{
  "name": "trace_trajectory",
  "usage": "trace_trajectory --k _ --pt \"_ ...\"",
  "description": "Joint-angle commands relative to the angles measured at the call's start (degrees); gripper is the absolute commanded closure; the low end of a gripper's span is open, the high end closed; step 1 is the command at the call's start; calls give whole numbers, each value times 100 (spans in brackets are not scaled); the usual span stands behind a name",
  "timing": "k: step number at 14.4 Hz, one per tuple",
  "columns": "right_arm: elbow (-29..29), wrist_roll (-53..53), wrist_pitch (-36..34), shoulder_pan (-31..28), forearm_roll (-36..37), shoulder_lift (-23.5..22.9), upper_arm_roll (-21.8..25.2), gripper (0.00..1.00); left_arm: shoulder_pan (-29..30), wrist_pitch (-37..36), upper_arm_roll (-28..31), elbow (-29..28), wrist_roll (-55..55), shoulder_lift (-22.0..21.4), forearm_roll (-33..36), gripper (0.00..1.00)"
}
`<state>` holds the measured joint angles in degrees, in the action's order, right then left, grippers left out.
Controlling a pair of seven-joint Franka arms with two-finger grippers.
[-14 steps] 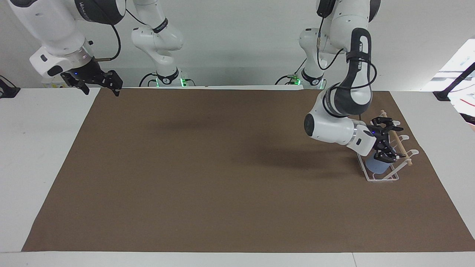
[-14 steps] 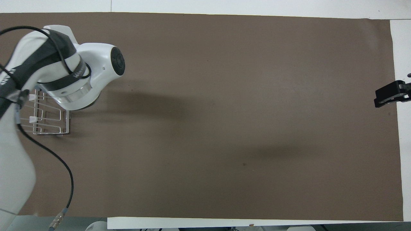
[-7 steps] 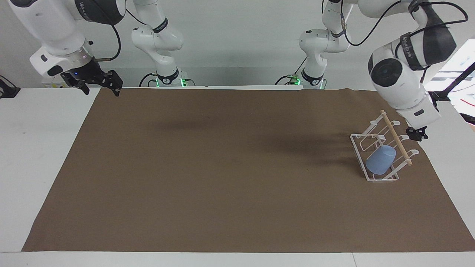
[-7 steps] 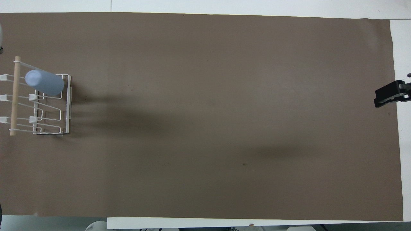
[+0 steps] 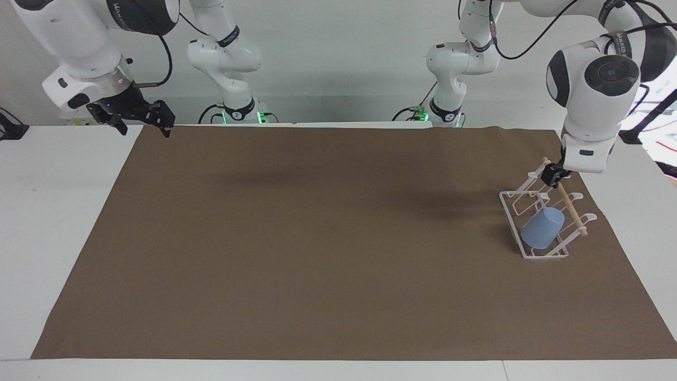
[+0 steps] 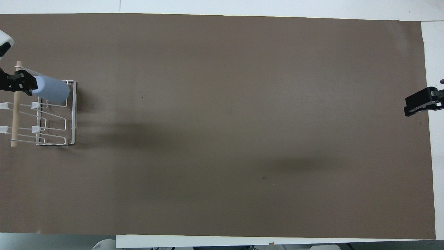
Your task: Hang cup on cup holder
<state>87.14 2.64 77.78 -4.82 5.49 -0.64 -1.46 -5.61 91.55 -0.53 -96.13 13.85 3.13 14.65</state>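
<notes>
The light-blue cup [image 5: 542,228] hangs slanted on a prong of the white wire cup holder [image 5: 530,252], at the holder's end farther from the robots. Its closed base points up toward the wooden dowel [image 5: 570,207]. The cup [image 6: 52,91] and the cup holder [image 6: 71,114] also show in the overhead view. My left gripper [image 5: 552,174] is up in the air over the holder, above the dowel and next to the cup's base, and holds nothing. It also shows in the overhead view [image 6: 17,82]. My right gripper [image 5: 144,127] is open and empty.
A brown mat [image 5: 317,238] covers most of the white table [image 5: 53,211]. The cup holder stands on the mat at the left arm's end. My right arm waits raised over the mat's edge at its own end, and its gripper [image 6: 421,102] shows in the overhead view.
My left gripper let go of the cup on the prong, swung up and off toward the left arm's end of the table, then came back over the dowel. The right arm has not moved.
</notes>
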Motion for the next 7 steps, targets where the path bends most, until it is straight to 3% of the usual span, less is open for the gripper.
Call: trace_trajectory --k 1,4,7 --pt "137 114 18 -28 5 117 -13 1 77 -400 -8 156 -917 -321 -944 0" --pt "137 114 18 -28 5 117 -13 1 -28 -375 -96 532 -937 -261 -1499 0" --pt "137 114 18 -28 5 117 -4 1 -257 -409 -114 700 -1059 -173 -1474 0"
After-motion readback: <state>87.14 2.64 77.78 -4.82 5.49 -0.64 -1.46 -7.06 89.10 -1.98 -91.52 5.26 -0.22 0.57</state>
